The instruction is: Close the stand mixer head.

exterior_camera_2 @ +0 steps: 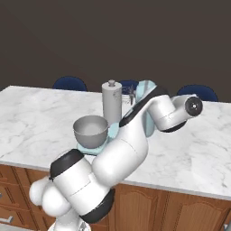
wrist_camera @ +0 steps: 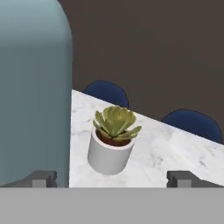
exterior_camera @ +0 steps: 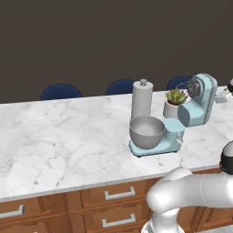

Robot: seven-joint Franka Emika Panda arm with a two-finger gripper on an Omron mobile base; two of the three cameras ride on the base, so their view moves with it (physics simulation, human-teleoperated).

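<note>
Approach step, head not yet pushed down. On the marble counter [exterior_camera: 54,136], silver bowl [exterior_camera: 146,131] at 9 o'clock of the stand mixer head [exterior_camera: 200,100], tilted up. Hand [wrist_camera: 111,177] released, fingers apart, beside the head, potted succulent [wrist_camera: 112,139] ahead. Next: get above, press down.

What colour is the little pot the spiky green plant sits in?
The small round plant pot is white, holding a green succulent. It shows best in the hand view.
</note>
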